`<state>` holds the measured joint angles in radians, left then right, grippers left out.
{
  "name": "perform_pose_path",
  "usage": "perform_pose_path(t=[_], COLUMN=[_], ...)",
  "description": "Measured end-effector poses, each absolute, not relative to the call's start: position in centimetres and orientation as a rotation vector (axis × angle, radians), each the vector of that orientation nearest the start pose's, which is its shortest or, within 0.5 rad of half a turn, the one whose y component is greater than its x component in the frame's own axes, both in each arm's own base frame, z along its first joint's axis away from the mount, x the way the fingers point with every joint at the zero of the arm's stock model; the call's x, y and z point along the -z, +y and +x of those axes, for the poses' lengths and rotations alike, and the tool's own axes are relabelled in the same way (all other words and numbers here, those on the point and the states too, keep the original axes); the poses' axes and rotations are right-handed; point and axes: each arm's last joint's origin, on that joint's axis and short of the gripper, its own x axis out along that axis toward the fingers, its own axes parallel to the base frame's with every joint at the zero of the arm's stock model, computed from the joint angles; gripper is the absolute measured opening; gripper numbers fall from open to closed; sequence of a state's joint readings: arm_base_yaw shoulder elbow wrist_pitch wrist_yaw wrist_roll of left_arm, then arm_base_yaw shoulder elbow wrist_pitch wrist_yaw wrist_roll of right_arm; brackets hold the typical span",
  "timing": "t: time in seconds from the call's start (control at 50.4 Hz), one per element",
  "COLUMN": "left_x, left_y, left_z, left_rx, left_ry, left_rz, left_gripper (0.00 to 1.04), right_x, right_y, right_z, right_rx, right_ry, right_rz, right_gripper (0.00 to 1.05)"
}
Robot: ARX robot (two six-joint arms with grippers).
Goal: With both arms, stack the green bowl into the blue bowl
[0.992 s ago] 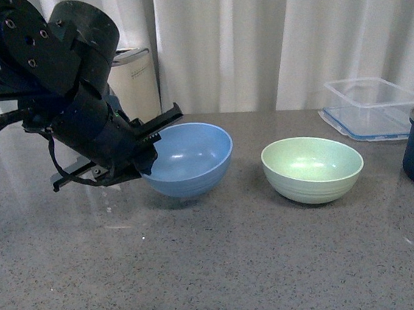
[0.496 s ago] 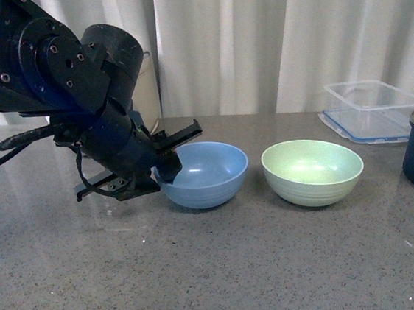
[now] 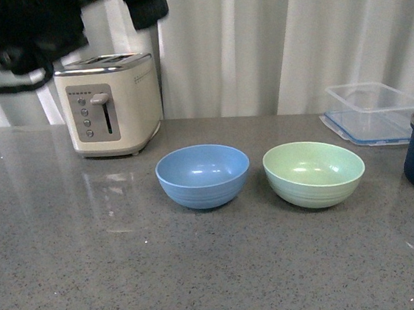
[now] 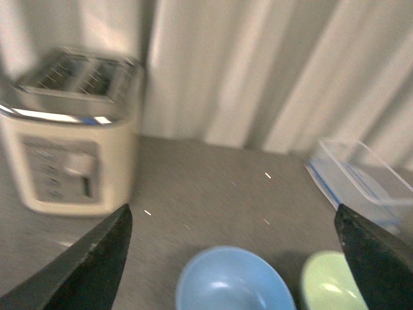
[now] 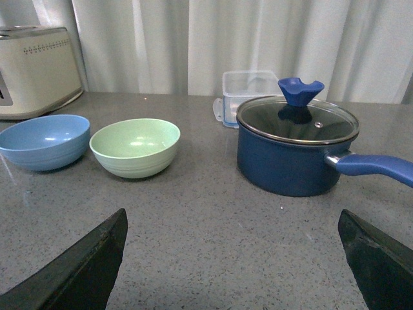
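In the front view, the blue bowl [image 3: 203, 176] and the green bowl [image 3: 314, 173] stood upright on the grey table [image 3: 131, 281], side by side but not touching, the green one on the right. The left arm [image 3: 23, 22] was high above a toaster [image 3: 109, 106]. In the blurred left wrist view, the left pincer [image 4: 231, 208] was spread wide and empty, away from both bowls. In the right wrist view, the right pincer [image 5: 232, 211] was also released and held nothing, well apart from the bowls.
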<state>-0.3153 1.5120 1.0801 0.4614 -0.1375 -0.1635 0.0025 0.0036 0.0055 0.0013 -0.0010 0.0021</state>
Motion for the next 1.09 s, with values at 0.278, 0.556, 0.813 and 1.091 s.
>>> perform_pose_path(t=[0.278,0.556,0.813,1.091], left_x=[-23.8,-20.4,-18.9,-18.0], left_y=[-4.6,-2.2,-1.0,0.0], left_z=[25.7,20.4,17.4,15.6], left_rx=[-0.003,0.005,0.011,-0.003], left_ry=[0.016,0.016,0.008,0.01], left_rz=[-0.015,-0.006,-0.007,-0.008], left_gripper=[0.29,0.04,0.04,0.04], right_x=[-16.5,-16.5,-16.5,-16.5], right_y=[0.0,0.0,0.0,0.0], right_z=[9.8,9.8,9.8,9.8], right_rx=[-0.005,-0.004,-0.004,-0.004], right_ry=[-0.003,-0.003,-0.003,-0.003], right_rz=[0.002,0.002,0.002,0.002], right_gripper=[0.95,0.95,0.95,0.95])
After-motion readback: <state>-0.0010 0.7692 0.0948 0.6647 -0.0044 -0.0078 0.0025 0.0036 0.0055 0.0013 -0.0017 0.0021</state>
